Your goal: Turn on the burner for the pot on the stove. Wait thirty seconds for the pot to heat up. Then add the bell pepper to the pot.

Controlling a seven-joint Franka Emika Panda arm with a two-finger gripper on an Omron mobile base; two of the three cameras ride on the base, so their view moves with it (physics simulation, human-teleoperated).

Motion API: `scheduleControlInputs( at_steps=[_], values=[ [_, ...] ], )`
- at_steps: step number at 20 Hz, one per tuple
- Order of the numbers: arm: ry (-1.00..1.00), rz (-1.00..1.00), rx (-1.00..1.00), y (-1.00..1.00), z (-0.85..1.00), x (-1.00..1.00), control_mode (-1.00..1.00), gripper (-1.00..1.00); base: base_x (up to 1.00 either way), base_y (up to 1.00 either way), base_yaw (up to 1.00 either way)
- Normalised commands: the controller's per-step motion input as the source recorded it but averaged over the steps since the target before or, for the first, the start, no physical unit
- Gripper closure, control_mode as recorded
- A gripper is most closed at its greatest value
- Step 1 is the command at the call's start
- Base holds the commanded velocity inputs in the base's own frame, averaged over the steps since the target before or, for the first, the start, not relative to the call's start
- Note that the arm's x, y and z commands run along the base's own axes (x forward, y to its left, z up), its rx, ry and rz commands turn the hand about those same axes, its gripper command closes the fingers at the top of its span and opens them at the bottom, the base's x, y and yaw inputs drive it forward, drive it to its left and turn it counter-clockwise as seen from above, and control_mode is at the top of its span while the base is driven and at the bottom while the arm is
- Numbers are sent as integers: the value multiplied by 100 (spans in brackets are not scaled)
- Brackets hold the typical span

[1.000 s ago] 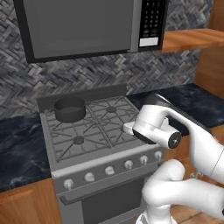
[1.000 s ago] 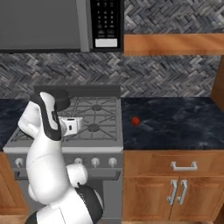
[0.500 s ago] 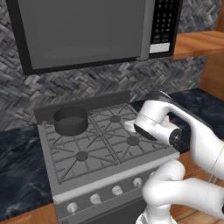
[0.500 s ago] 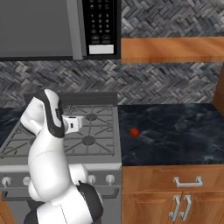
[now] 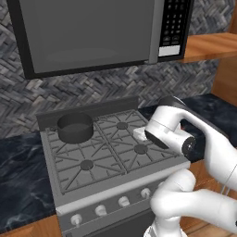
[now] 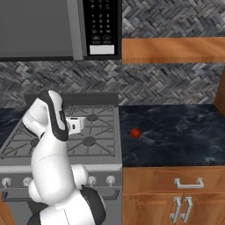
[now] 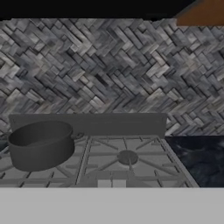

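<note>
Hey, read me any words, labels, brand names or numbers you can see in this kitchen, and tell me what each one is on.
No text can be read anywhere.
Microwave keypad: pale marks on the dark buttons, too small and blurred to read.
White strip under the keypad: blank or illegible.
Stove knobs: no markings can be made out.

Glossy white rounded arm with dark grey joint bands

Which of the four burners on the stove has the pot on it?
The back left burner: the dark grey pot sits on its grate and hides it. The other three burners, such as the front left one, are bare, with their round caps showing.
</note>
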Motion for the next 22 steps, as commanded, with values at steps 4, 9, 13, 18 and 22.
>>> scheduleControlInputs(
  at_steps=[4,9,13,18,22],
  values=[
    [7,-11,0,-2,4,1,-100,100,8,2,-1],
    [19,-26,0,-38,23,-3,-100,100,0,0,0],
    [18,-25,2,-48,45,-10,-100,100,0,0,0],
    [21,-20,0,-40,66,-7,-100,100,0,0,0],
    [3,-9,-1,-39,16,-9,-100,100,0,0,0]
  ],
)
